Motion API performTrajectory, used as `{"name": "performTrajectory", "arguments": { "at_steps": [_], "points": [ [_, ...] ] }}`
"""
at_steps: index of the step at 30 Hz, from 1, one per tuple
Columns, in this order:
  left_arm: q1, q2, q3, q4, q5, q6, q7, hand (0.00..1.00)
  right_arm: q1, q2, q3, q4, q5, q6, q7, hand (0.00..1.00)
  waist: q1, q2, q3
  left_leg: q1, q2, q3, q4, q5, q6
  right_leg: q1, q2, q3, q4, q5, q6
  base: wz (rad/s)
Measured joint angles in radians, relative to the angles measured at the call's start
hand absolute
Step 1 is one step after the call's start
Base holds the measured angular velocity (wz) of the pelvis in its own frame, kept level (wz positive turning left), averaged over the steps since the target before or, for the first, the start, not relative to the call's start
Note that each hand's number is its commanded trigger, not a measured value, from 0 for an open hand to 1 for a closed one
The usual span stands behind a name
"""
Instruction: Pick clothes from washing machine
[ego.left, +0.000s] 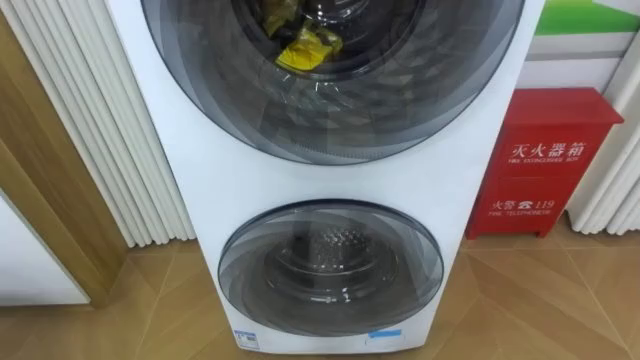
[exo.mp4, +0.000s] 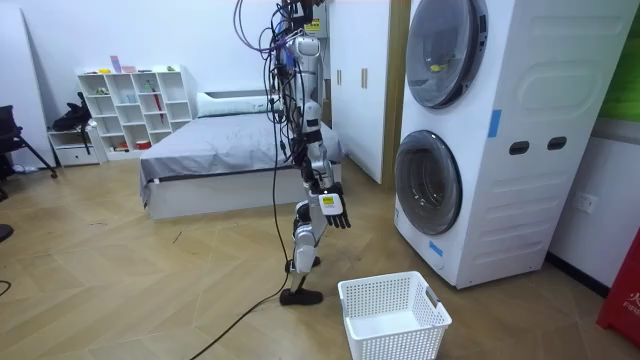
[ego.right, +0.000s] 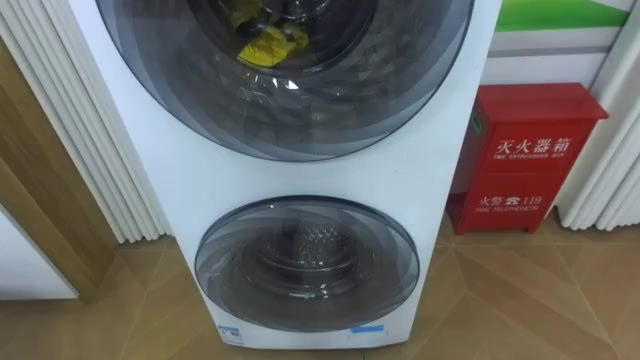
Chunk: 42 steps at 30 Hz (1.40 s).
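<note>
A white stacked washing machine (ego.left: 200, 190) fills the eye views, both of its round glass doors closed. Behind the upper door (ego.left: 330, 110) lies a yellow cloth (ego.left: 308, 45) in the drum, which appears as a small yellow spot (exo.mp4: 434, 67) in the room view. Through the lower door (ego.left: 330, 265) I see bare metal drum. In the room view I stand about a step from the machine, facing it. My right hand (exo.mp4: 333, 205) hangs at hip height with relaxed, straight fingers and holds nothing.
A white plastic laundry basket (exo.mp4: 393, 318) sits on the wooden floor to my right. A red fire cabinet (ego.left: 540, 165) stands right of the machine, ribbed white panelling (ego.left: 100, 120) left of it. A bed (exo.mp4: 220, 160) and a shelf (exo.mp4: 135, 105) lie behind me.
</note>
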Motion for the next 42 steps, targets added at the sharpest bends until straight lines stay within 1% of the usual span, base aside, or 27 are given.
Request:
{"name": "performTrajectory", "arguments": {
  "at_steps": [6, 12, 15, 17, 18, 19, 20, 21, 24, 26, 27, 28, 29, 30, 31, 32, 33, 34, 35, 37, 38, 40, 42],
  "points": [
    [0.0, -0.001, 0.016, 0.001, -0.011, 0.006, -0.009, 0.0, -0.001, 0.0, 0.0, 0.0, -0.003, 0.01, 0.007, 0.0, 0.001, -0.002, 0.0004, -0.002, 0.0, 0.001, 0.0, 0.0, 0.0, -0.002, 0.0, 0.0, 0.001, 0.0, 0.0, 0.0],
    [0.0, 0.0, 0.018, 0.005, -0.017, 0.006, -0.023, 0.0, -0.007, -0.001, 0.002, 0.008, -0.009, 0.013, 0.009, 0.0, 0.003, -0.005, 0.0007, -0.003, 0.0, 0.003, 0.0, 0.0, 0.0, -0.005, 0.0, 0.0, 0.002, 0.0, 0.0, 0.0],
    [-0.002, 0.002, 0.017, 0.001, -0.019, 0.006, -0.029, 0.0, -0.016, -0.006, 0.002, 0.008, 0.003, 0.032, 0.007, 0.0, 0.003, -0.006, 0.0009, -0.003, 0.0, 0.003, 0.001, 0.0, 0.0, -0.005, -0.001, -0.003, 0.002, 0.0, 0.0, 0.0],
    [0.001, 0.006, 0.017, -0.001, -0.018, 0.006, -0.037, 0.0, -0.025, -0.007, -0.002, -0.001, 0.002, 0.036, 0.005, 0.0, 0.001, -0.008, 0.001, -0.006, 0.0, 0.0, 0.005, 0.0, 0.0, -0.002, -0.002, -0.016, 0.002, 0.0, 0.0, 0.06],
    [-0.001, 0.01, 0.019, -0.004, -0.017, 0.006, -0.045, 0.0, -0.032, -0.009, -0.006, -0.021, 0.002, 0.041, 0.002, 0.0, 0.0, -0.011, 0.001, -0.01, 0.0, -0.002, 0.008, 0.0, 0.0, -0.003, -0.002, -0.023, 0.002, 0.0, 0.0, 0.07],
    [-0.005, 0.011, 0.029, -0.006, -0.015, 0.007, -0.05, 0.0, -0.039, -0.01, -0.034, -0.071, -0.007, 0.058, -0.009, 0.0, 0.0, -0.014, 0.0013, -0.017, 0.0, -0.005, 0.013, 0.0, 0.0, -0.007, -0.002, -0.025, 0.002, 0.0, 0.0, 0.07],
    [-0.005, 0.01, 0.04, -0.007, -0.015, 0.007, -0.055, 0.0, -0.042, -0.011, -0.053, -0.109, -0.015, 0.065, -0.015, 0.0, -0.001, -0.015, 0.0032, -0.021, -0.001, -0.007, 0.019, 0.0, 0.0, -0.008, -0.002, -0.027, 0.002, 0.0, 0.0, 0.06],
    [-0.014, 0.012, 0.043, -0.007, -0.015, 0.007, -0.061, 0.0, -0.064, -0.012, -0.083, -0.158, -0.024, 0.065, -0.028, 0.0, -0.001, -0.019, 0.0059, -0.023, -0.001, -0.008, 0.023, 0.0, 0.0, -0.008, -0.002, -0.03, 0.001, 0.0, 0.0, 0.03],
    [-0.021, 0.022, 0.037, -0.003, -0.016, 0.009, -0.075, 0.0, -0.152, -0.034, -0.095, -0.241, -0.028, 0.059, -0.072, 0.0, 0.007, -0.026, 0.0058, -0.02, -0.001, -0.012, 0.024, 0.0, 0.001, -0.006, -0.002, -0.027, 0.002, 0.0, 0.0, 0.0],
    [-0.022, 0.026, 0.037, -0.005, -0.015, 0.016, -0.084, 0.0, -0.202, -0.046, -0.096, -0.306, -0.042, 0.051, -0.089, 0.0, 0.003, -0.027, 0.0056, -0.021, -0.001, -0.015, 0.029, 0.001, 0.002, -0.005, -0.002, -0.026, 0.002, 0.0, 0.0, 0.02],
    [-0.022, 0.03, 0.037, -0.008, -0.014, 0.025, -0.088, 0.0, -0.239, -0.052, -0.098, -0.315, -0.046, 0.041, -0.098, 0.0, 0.004, -0.028, 0.0042, -0.021, -0.001, -0.014, 0.031, 0.001, 0.002, -0.002, -0.002, -0.027, 0.002, 0.0, 0.001, 0.04],
    [-0.025, 0.032, 0.04, -0.009, -0.003, 0.031, -0.092, 0.0, -0.271, -0.054, -0.112, -0.331, -0.066, 0.043, -0.112, 0.0, 0.009, -0.032, 0.0032, -0.022, -0.001, -0.013, 0.034, 0.001, 0.002, -0.003, -0.002, -0.027, 0.004, 0.0, 0.001, 0.0],
    [-0.028, 0.034, 0.042, -0.009, 0.006, 0.035, -0.095, 0.0, -0.281, -0.059, -0.114, -0.352, -0.071, 0.046, -0.124, 0.0, 0.015, -0.031, 0.0022, -0.024, -0.001, -0.013, 0.034, 0.001, 0.002, -0.007, -0.002, -0.026, 0.005, 0.0, 0.001, 0.0],
    [-0.027, 0.038, 0.047, -0.008, 0.014, 0.044, -0.101, 0.0, -0.299, -0.072, -0.113, -0.393, -0.07, 0.046, -0.139, 0.0, 0.027, -0.03, 0.0027, -0.027, -0.001, -0.013, 0.034, 0.002, 0.003, -0.009, -0.003, -0.025, 0.004, 0.0, 0.001, 0.0],
    [-0.028, 0.042, 0.048, -0.017, 0.015, 0.055, -0.106, 0.0, -0.318, -0.088, -0.112, -0.416, -0.063, 0.046, -0.152, 0.0, 0.03, -0.035, 0.002, -0.027, -0.001, -0.014, 0.034, 0.002, 0.003, -0.009, -0.003, -0.027, 0.003, 0.0, 0.001, 0.0],
    [-0.023, 0.044, 0.048, -0.024, 0.015, 0.058, -0.108, 0.0, -0.326, -0.094, -0.112, -0.425, -0.063, 0.046, -0.16, 0.0, 0.031, -0.038, -0.0002, -0.028, -0.002, -0.014, 0.034, 0.002, 0.003, -0.008, -0.003, -0.031, 0.003, 0.0, 0.001, 0.11],
    [-0.014, 0.048, 0.052, -0.037, 0.015, 0.063, -0.109, 0.0, -0.338, -0.105, -0.113, -0.446, -0.065, 0.046, -0.176, 0.0, 0.03, -0.044, -0.0059, -0.031, -0.002, -0.019, 0.034, 0.002, 0.003, -0.008, -0.004, -0.044, 0.004, 0.0, 0.001, 0.13],
    [-0.009, 0.051, 0.058, -0.053, 0.019, 0.07, -0.111, 0.0, -0.356, -0.115, -0.117, -0.464, -0.071, 0.048, -0.191, 0.0, 0.033, -0.051, -0.0089, -0.031, -0.003, -0.021, 0.034, 0.003, 0.004, -0.008, -0.005, -0.046, 0.006, 0.0, 0.001, 0.11],
    [-0.007, 0.052, 0.059, -0.053, 0.02, 0.072, -0.113, 0.0, -0.374, -0.116, -0.124, -0.467, -0.073, 0.049, -0.201, 0.0, 0.036, -0.052, -0.0092, -0.029, -0.003, -0.02, 0.034, 0.003, 0.004, -0.007, -0.005, -0.046, 0.008, 0.0, 0.001, 0.0],
    [-0.002, 0.06, 0.064, -0.051, 0.028, 0.079, -0.121, 0.0, -0.439, -0.12, -0.156, -0.498, -0.073, 0.053, -0.249, 0.0, 0.04, -0.057, -0.0069, -0.022, -0.003, -0.023, 0.032, 0.005, 0.006, -0.006, -0.005, -0.047, 0.019, 0.0, 0.001, 0.0],
    [-0.003, 0.063, 0.064, -0.051, 0.036, 0.08, -0.125, 0.0, -0.452, -0.124, -0.156, -0.509, -0.076, 0.053, -0.258, 0.0, 0.044, -0.058, -0.0063, -0.02, -0.003, -0.024, 0.031, 0.005, 0.006, -0.004, -0.005, -0.047, 0.019, 0.0, 0.001, 0.0],
    [-0.004, 0.072, 0.063, -0.053, 0.043, 0.082, -0.13, 0.0, -0.526, -0.143, -0.155, -0.516, -0.077, 0.052, -0.277, 0.0, 0.056, -0.07, -0.0035, -0.019, -0.003, -0.028, 0.029, 0.005, 0.006, -0.004, -0.005, -0.047, 0.018, 0.001, 0.001, 0.0],
    [-0.003, 0.077, 0.064, -0.066, 0.058, 0.092, -0.129, 0.0, -0.557, -0.156, -0.155, -0.542, -0.077, 0.052, -0.294, 0.0, 0.066, -0.078, -0.0035, -0.02, -0.003, -0.03, 0.029, 0.005, 0.006, -0.005, -0.005, -0.048, 0.018, 0.001, 0.001, 0.0]
  ]
}}
